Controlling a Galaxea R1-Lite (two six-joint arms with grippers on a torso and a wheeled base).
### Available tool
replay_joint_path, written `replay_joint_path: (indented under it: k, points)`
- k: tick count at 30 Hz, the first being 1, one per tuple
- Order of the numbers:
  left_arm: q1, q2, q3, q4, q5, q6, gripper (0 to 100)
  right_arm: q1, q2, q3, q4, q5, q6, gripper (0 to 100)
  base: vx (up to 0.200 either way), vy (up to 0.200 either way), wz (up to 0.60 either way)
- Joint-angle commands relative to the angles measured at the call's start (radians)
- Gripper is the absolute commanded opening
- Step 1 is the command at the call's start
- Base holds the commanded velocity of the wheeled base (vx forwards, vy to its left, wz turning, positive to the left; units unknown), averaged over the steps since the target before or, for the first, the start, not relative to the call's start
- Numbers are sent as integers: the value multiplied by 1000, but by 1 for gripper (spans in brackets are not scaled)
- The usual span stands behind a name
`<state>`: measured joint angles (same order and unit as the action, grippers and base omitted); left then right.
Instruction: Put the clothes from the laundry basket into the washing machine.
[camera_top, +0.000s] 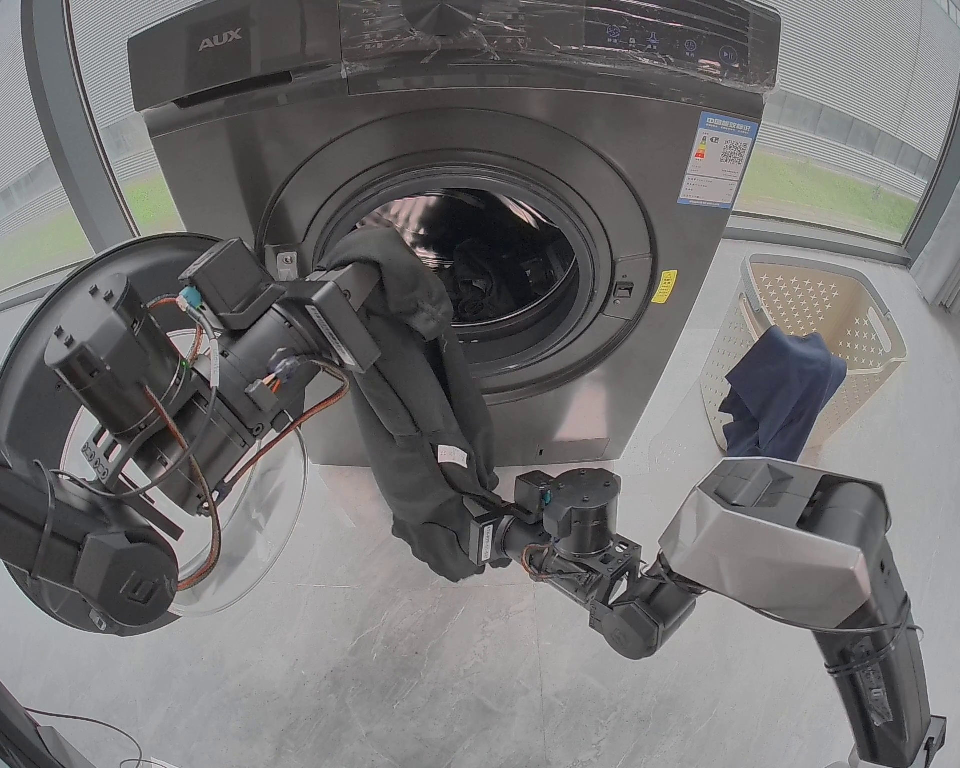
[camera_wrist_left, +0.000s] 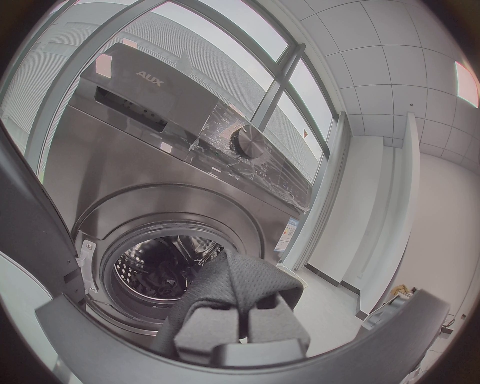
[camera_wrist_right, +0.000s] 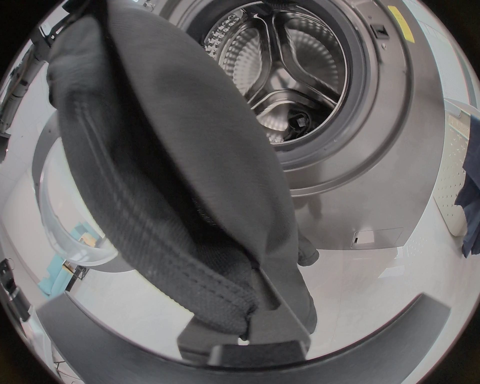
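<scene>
Garment: dark grey garment (camera_top: 420, 400) hangs in front of the washing machine (camera_top: 650, 330). Its upper end is at about 9 o'clock on the rim of the drum mouth (camera_top: 540, 250), and its lower end is down at 6 o'clock, below the machine's front.
Left claw: left gripper (camera_top: 372, 280) is clenched on the garment's upper end, with cloth draped over its fingers (camera_wrist_left: 210, 330). It is held high at the mouth, I judge, so the top can be fed in first.
Right claw: right gripper (camera_top: 468, 530) is clamped on the lower hem, with cloth bunched against its fingers (camera_wrist_right: 285, 320). It is likely holding the tail up off the floor (camera_top: 400, 680) so it neither drags nor snags.
Two-arm hold: the piece is long, so one grasp alone would probably leave half of it dangling outside the drum.
Door: door (camera_top: 265, 520) stands swung wide at 9 o'clock of the mouth, which keeps the entry free.
Drum: dark clothes (camera_top: 485, 280) lie inside, so part of the load seems to be in.
Basket: laundry basket (camera_top: 800, 265) stands at 3 o'clock of the machine, well apart from both claws. A blue garment (camera_top: 785, 385) droops over its near rim, not yet moved.
Step in hand: loading the grey garment, which is outside the drum apart from its top at the rim.
Risk: the lower end could drop toward the floor if released too soon.
</scene>
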<state>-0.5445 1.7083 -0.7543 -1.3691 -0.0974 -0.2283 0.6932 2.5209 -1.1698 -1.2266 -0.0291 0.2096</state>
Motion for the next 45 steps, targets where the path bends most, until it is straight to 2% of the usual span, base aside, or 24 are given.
replay_joint_path:
  k: [1,8,9,11,13,14,15,16,19,22,26,27,29,31,32,36,40,45]
  points:
    - [32,39,0,-5,1,0,0,22,-203,194,-50,6,-1,0,0,0,0]
    - [80,42,0,-7,1,1,0,-15,-425,455,-82,6,-4,0,0,0,0]
    - [80,42,0,-7,1,1,0,-15,-425,455,-82,6,-4,0,0,0,0]
    - [97,44,1,-8,1,1,0,-47,-484,507,-82,8,-49,0,0,0,0]
    - [97,44,1,-8,1,1,0,-49,-488,510,-82,8,-50,0,0,0,0]
    - [112,44,4,-8,1,3,0,-70,-537,544,-79,11,-72,0,0,0,0]
    - [118,44,4,-8,1,3,0,-70,-562,564,-73,12,-72,0,0,0,0]
    - [127,44,3,-8,1,1,0,-61,-602,627,-73,15,-68,0,0,0,0]
    - [126,36,1,-8,1,1,0,-58,-597,667,-90,17,-67,0,0,0,0]
    - [112,27,3,-10,1,1,0,-54,-522,654,-136,15,-65,0,0,0,0]
    - [78,5,9,-13,2,4,0,-60,-367,584,-244,9,-78,0,0,0,0]
    - [78,5,9,-13,2,4,0,-60,-367,584,-244,9,-78,0,0,0,0]
    - [61,-9,9,-13,2,3,0,-66,-277,513,-249,11,-87,0,0,0,0]
    - [60,-9,7,-13,2,3,0,-66,-254,483,-244,12,-87,0,0,0,0]
    - [58,-9,7,-13,2,3,0,-66,-247,475,-243,12,-87,100,0,0,0]
    - [58,-9,4,-13,1,3,0,-67,-188,409,-235,11,-90,100,0,0,0]
    - [52,-9,3,-13,1,3,0,-78,-160,400,-232,8,-122,100,0,0,0]
    - [47,-7,0,-13,1,4,0,-78,-148,400,-238,12,-127,100,0,0,0]
